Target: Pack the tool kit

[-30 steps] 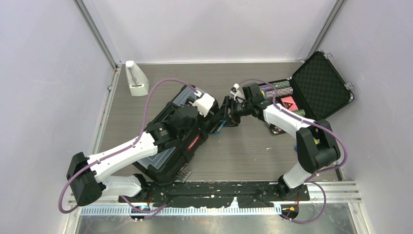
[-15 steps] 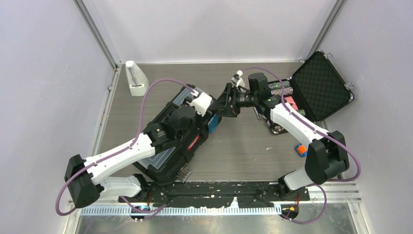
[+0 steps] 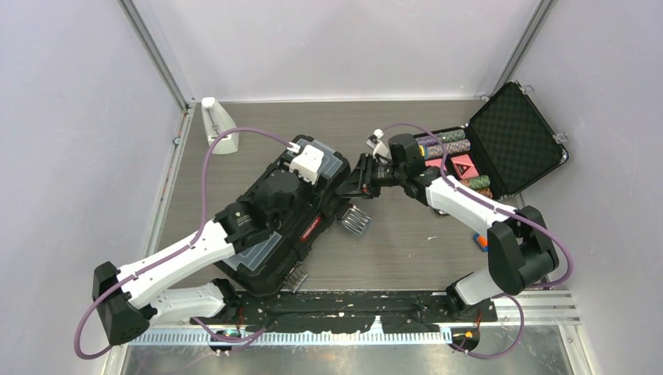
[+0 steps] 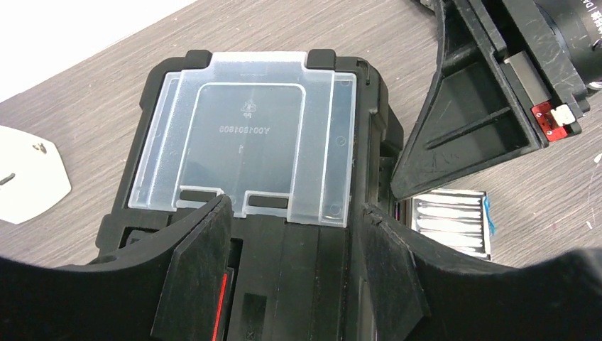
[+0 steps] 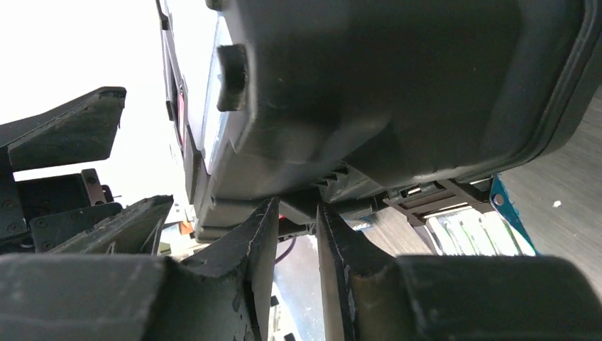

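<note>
1. Top camera: the large black plastic toolbox lies lid-up on the grey wood-grain desk. It sits left of centre, its long axis running from 7 o'clock to 1 o'clock.
2. Same view: your left arm stretches along the lid and covers its own fingers. Your right tool sits at the toolbox's 2 o'clock corner, right against the black wall.
3. Same view: a ribbed, blue-edged latch flap lies folded down on the desk at the toolbox's 3 o'clock side. A second ribbed flap sticks out at its 5 o'clock side. A smaller black foam-lined case stands open at 2 o'clock on the desk, with rows of poker chips inside. A white stand sits at 11 o'clock.
4. Left wrist camera: your left tool is released, its two fingers spread wide over the toolbox's black middle strip. You cannot tell whether they press on it. At 12 o'clock beyond them the clear grey lid compartment lies shut and flat. At 3 o'clock the latch flap rests on the desk, just beside the right tool's black finger.
5. Right wrist camera: your right tool has its fingers almost together, with only a thin slit between them. The tips are up against the toolbox's lower edge at 12 o'clock. You cannot tell whether they pinch anything there. The latch flap shows at 4 o'clock.
</note>
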Controlling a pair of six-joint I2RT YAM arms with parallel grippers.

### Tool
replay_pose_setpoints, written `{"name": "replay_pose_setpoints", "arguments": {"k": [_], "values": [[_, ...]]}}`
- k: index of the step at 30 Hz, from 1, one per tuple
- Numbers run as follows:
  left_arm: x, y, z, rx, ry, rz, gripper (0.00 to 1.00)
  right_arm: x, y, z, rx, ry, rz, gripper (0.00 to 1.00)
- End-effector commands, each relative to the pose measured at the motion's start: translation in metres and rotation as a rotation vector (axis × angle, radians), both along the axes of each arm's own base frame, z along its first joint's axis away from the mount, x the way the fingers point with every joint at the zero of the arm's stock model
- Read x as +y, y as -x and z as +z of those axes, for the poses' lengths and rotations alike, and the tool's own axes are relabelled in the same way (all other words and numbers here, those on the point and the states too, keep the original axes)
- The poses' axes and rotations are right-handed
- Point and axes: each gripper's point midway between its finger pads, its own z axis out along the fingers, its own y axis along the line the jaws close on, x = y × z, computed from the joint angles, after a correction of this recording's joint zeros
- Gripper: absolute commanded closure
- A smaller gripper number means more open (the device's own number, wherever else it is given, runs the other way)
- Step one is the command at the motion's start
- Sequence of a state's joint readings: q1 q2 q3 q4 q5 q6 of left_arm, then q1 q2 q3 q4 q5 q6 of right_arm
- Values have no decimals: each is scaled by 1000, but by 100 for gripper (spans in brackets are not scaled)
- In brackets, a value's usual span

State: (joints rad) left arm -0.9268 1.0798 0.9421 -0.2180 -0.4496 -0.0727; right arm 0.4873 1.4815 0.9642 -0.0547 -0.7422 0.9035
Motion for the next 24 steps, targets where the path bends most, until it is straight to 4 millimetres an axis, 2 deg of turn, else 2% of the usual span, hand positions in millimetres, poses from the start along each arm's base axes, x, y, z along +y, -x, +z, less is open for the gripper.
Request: {"name": "replay_pose_setpoints", "arguments": {"k": [1, 3, 4, 5, 6, 7, 8, 9, 10, 11, 12, 16, 21, 24], "values": [[3, 4, 5, 5, 25, -8, 34, -5, -19, 19, -238, 19, -11, 68], [2, 8, 5, 4, 17, -34, 33, -17, -21, 19, -283, 56, -8, 62], [2, 9, 6, -1, 13, -47, 32, -23, -17, 13, -280, 75, 0, 56], [1, 10, 8, -10, 6, -58, 32, -33, -19, 15, -319, 86, -6, 52], [1, 12, 10, -17, 3, -68, 31, -39, -16, 7, -320, 90, -3, 44], [0, 14, 12, -23, 0, -80, 31, -47, -19, 12, -375, 86, -17, 41], [-2, 16, 14, -28, -4, -90, 31, -52, -14, 0, -367, 93, -14, 35], [-3, 18, 15, -30, -10, -101, 30, -57, -19, 5, -437, 83, -21, 32], [-3, 19, 17, -31, -13, -104, 30, -59, -14, -6, -439, 84, -7, 27], [-3, 21, 17, -29, -17, -107, 29, -60, -16, -6, -499, 78, 7, 24], [-3, 23, 18, -24, -21, -111, 29, -58, -8, -13, -504, 57, 46, 20], [7, 32, 14, 16, -56, -92, 27, -50, -2, -29, -595, -25, 124, 17], [37, 53, -13, 138, -98, -16, 23, -46, -7, -45, -684, -62, 130, 7], [56, 70, -34, 225, -106, 33, 19, -44, -11, -55, -665, -77, 118, 3]]}}
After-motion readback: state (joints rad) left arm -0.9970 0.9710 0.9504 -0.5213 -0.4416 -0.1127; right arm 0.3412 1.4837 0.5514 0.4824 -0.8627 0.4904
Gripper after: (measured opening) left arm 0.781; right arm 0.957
